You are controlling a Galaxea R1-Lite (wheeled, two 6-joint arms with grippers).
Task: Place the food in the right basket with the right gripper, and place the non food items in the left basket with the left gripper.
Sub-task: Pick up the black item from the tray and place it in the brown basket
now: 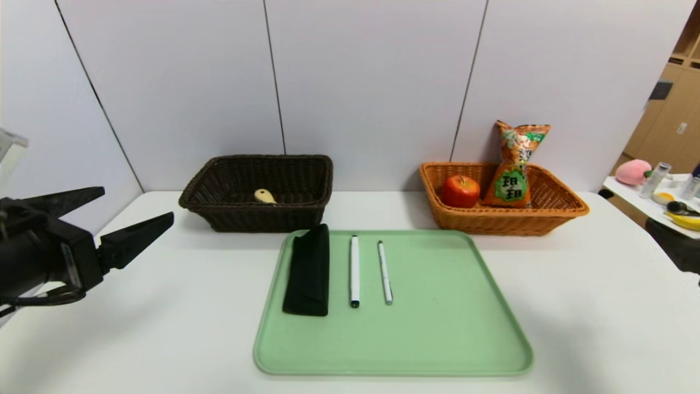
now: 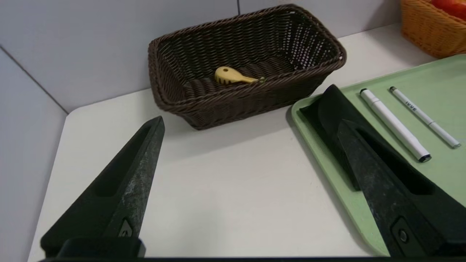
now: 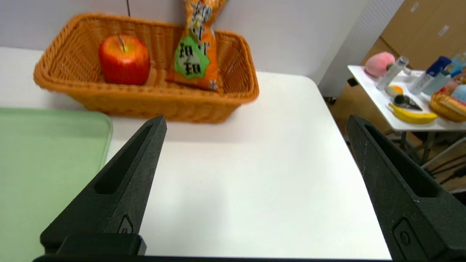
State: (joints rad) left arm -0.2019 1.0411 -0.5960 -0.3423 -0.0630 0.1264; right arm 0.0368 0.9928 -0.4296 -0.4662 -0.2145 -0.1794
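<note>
The left hand (image 1: pixel 136 210) hangs above the white surface (image 1: pixel 164 317) at its left edge, its two black fingers (image 2: pixel 120 189) spread wide and holding nothing. It is well apart from the dark brown woven basket (image 1: pixel 257 216), which stands at the back left and has a small yellow comb-like object (image 1: pixel 265 196) lying on its floor. The right hand (image 3: pixel 255 123) hovers over the right side of the surface with its fingers likewise spread and empty.

In the middle lies a pale green flat tray (image 1: pixel 437 328). On its left part, side by side, rest a black soft pouch (image 1: pixel 309 271), a thick white marker with a black tip (image 1: pixel 354 271) and a thinner white pen (image 1: pixel 385 272), each apart from the next.

At the back right stands the orange woven basket (image 1: pixel 558 210). Inside it a red apple (image 1: pixel 460 191) sits beside an orange snack bag with a green label (image 1: pixel 514 169), which stands upright.
</note>
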